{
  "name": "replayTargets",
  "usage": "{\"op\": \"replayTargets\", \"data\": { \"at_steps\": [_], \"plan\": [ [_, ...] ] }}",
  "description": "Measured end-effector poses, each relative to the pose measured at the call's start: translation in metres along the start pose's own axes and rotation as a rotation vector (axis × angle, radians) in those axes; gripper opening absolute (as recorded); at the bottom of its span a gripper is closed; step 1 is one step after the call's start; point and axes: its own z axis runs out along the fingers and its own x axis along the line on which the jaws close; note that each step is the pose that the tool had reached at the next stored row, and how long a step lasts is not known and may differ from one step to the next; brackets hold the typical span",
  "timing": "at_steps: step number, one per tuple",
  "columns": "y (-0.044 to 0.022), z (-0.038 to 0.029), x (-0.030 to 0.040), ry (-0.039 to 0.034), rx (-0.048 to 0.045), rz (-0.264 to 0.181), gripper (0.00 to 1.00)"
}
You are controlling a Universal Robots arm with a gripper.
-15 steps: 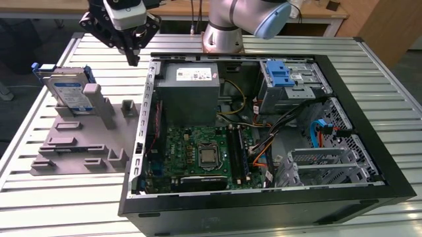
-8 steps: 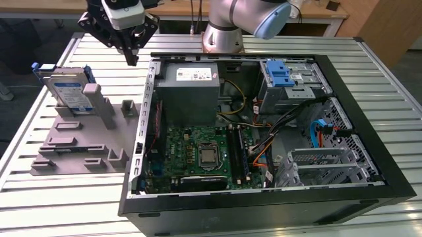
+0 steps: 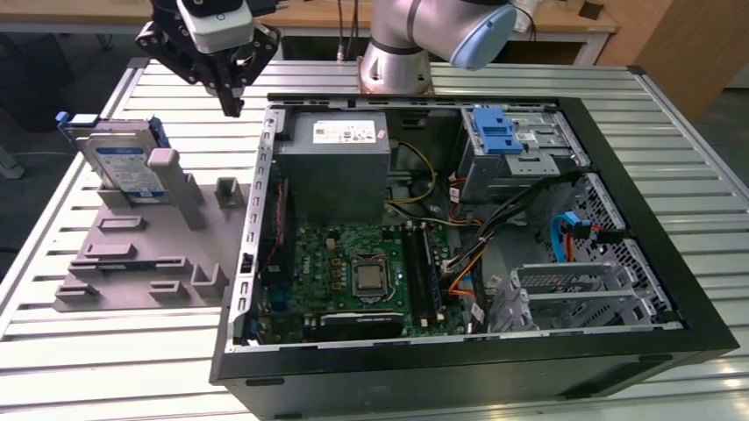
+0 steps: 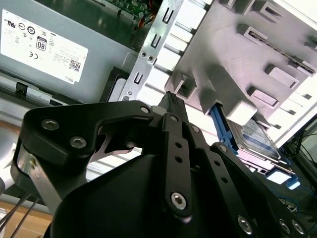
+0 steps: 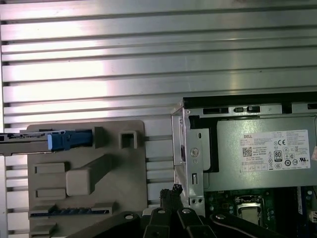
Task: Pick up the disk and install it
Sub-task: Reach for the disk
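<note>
Across the slatted metal surface (image 3: 117, 368) lies an open computer case (image 3: 468, 379). Beside it, on the exterior view's left, sits a grey fixture plate (image 3: 175, 239) studded with blocks and slots. At the far end of that plate the disk (image 3: 123, 167) stands on edge, outside the case, propped by a grey post (image 3: 161, 171). Its broad labelled face looks toward the near side of the exterior view and its thin top edge runs toward the case wall. Its long axis appears upright, though I cannot be sure. The gripper (image 3: 231, 105) hangs above the gap between plate and case, near the disk but not touching it. It is empty, with its fingers (image 4: 174, 129) pressed together at the tips. The step in hand looks like the approach for the pick. Done well, it calls for spreading the fingers wide, lining them up across the disk's thin dimension and coming straight down on the top edge. The grip should take the metal body rather than the blue carrier (image 3: 76, 120), clear of the post.
</note>
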Motion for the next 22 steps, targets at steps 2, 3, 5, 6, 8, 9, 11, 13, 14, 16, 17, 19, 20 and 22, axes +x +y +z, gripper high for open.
{"op": "replayTargets", "data": {
  "at_steps": [2, 3, 5, 6, 8, 9, 11, 13, 14, 16, 17, 19, 20, 22],
  "plan": [
    [0.0001, 0.0002, 0.0006, 0.0000, 0.0000, 0.000, 0.11],
    [0.0001, 0.0003, 0.0010, 0.0001, 0.0000, 0.000, 0.11],
    [0.0002, 0.0004, 0.0016, 0.0002, 0.0001, 0.000, 0.11],
    [0.0003, 0.0005, 0.0020, 0.0002, 0.0000, 0.000, 0.11],
    [0.0004, 0.0006, 0.0027, 0.0003, 0.0000, 0.000, 0.11],
    [0.0004, 0.0007, 0.0030, 0.0003, 0.0000, 0.000, 0.11],
    [0.0005, 0.0009, 0.0037, 0.0004, 0.0000, 0.000, 0.11],
    [0.0006, 0.0010, 0.0044, 0.0004, 0.0000, 0.000, 0.11],
    [0.0006, 0.0011, 0.0048, 0.0005, 0.0001, 0.000, 0.11],
    [0.0007, 0.0013, 0.0055, 0.0005, -0.0001, 0.000, 0.11],
    [0.0008, 0.0013, 0.0058, 0.0005, 0.0001, 0.000, 0.11],
    [0.0009, 0.0015, 0.0066, 0.0006, 0.0001, 0.000, 0.11],
    [0.0009, 0.0016, 0.0070, 0.0005, 0.0000, 0.000, 0.11],
    [0.0010, 0.0017, 0.0078, 0.0006, 0.0000, 0.000, 0.11]
  ]
}}
